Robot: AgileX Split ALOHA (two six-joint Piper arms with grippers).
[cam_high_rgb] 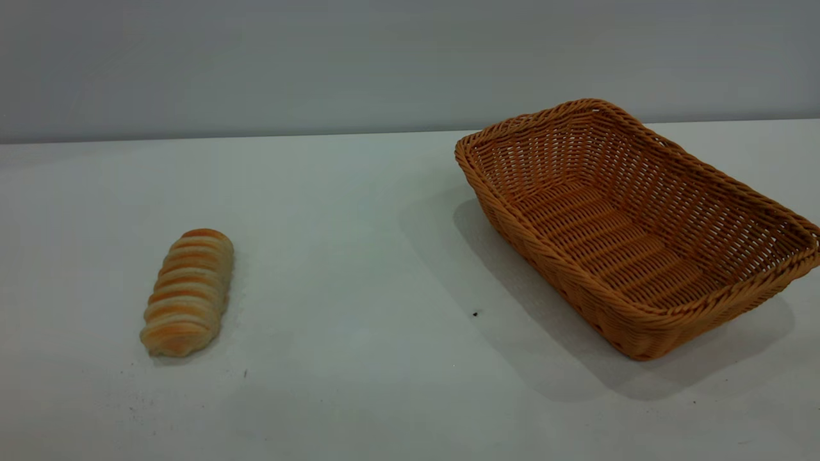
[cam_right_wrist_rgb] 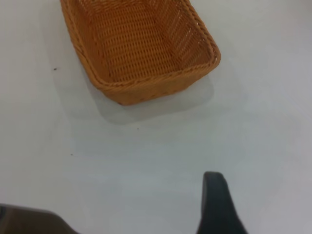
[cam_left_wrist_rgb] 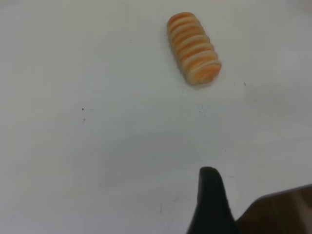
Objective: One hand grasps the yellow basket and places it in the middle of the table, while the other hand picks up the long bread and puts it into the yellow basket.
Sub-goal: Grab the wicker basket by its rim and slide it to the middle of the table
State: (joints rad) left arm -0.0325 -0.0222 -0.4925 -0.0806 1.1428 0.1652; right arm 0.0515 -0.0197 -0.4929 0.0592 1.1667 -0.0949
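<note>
In the exterior view, the broad white table point(cam_high_rgb: 359, 256) carried 2 things. The large rectangular orange-tan woven wicker basket point(cam_high_rgb: 631, 221) with flared sides and a braided rim sat upright and empty, turned at an angle, with 1 short end toward the table's far edge. The small oblong loaf of long bread point(cam_high_rgb: 188, 291), its ridged top striped orange-brown and cream, lay well apart from the basket, at the side of the left arm. A few tiny dark specks point(cam_high_rgb: 475, 314) dotted the table between the basket and the bread. Neither arm appeared in this view.

In the left wrist view, the bread point(cam_left_wrist_rgb: 193, 47) lay striped side up on the bare table point(cam_left_wrist_rgb: 97, 146), well clear of the left gripper. Only 1 black fingertip point(cam_left_wrist_rgb: 210, 202) of that gripper showed, so whether its pincer stood apart or together could not be told.

In the right wrist view, the basket point(cam_right_wrist_rgb: 139, 46) rested on the table point(cam_right_wrist_rgb: 146, 161), untouched and well clear of the right gripper. Again only 1 black fingertip point(cam_right_wrist_rgb: 218, 204) showed, and its pincer's state could not be told.
</note>
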